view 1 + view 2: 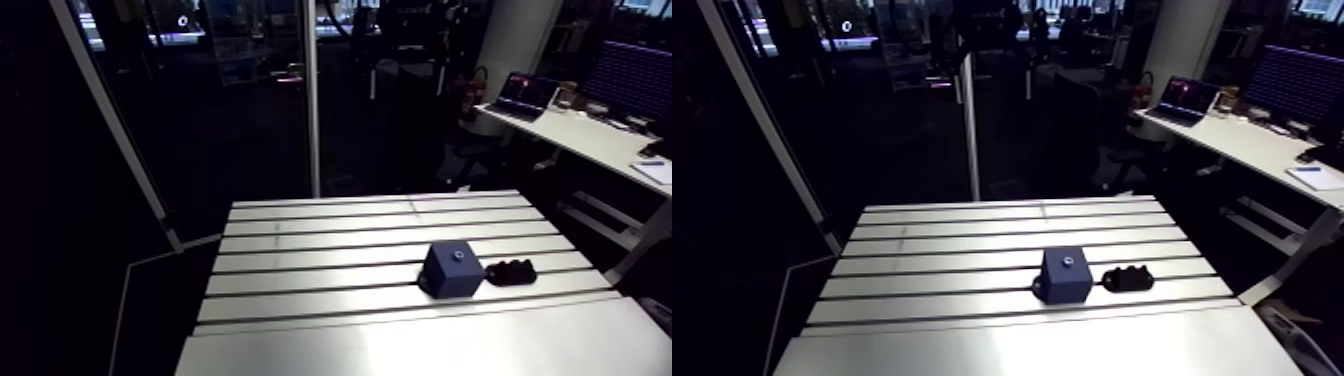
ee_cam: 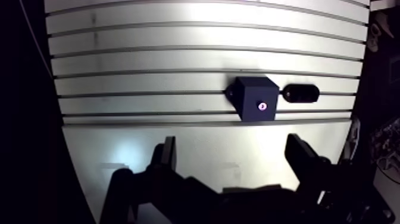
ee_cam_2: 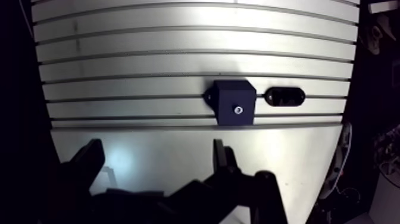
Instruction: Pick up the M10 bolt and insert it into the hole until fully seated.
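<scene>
A small shiny dot [image 2: 262, 106] sits in the hole [image 1: 457, 256] on top of the dark blue block [image 1: 447, 272]. It may be the bolt, but it is too small to tell. The block stands on the table [image 1: 330, 240], across two of its long slots. Just beside the block lies a low black lump [image 1: 511, 271], close to it but not touching. In the wrist view the gripper [image 2: 232, 143] hangs above the bare table, on the near side of the block and well apart from it. Its two fingers [image 2: 166, 158] are spread wide with nothing between them.
</scene>
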Robot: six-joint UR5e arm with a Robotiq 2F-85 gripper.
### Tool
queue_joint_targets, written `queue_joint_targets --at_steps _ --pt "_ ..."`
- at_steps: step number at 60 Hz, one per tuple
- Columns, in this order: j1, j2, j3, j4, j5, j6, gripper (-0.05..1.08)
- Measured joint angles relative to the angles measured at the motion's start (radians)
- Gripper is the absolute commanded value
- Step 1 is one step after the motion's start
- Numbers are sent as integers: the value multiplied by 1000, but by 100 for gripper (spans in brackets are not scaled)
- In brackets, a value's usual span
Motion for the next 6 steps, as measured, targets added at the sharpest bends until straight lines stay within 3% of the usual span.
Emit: queue_joint_targets --at_steps 6 --pt "0 2 3 0 0 0 1"
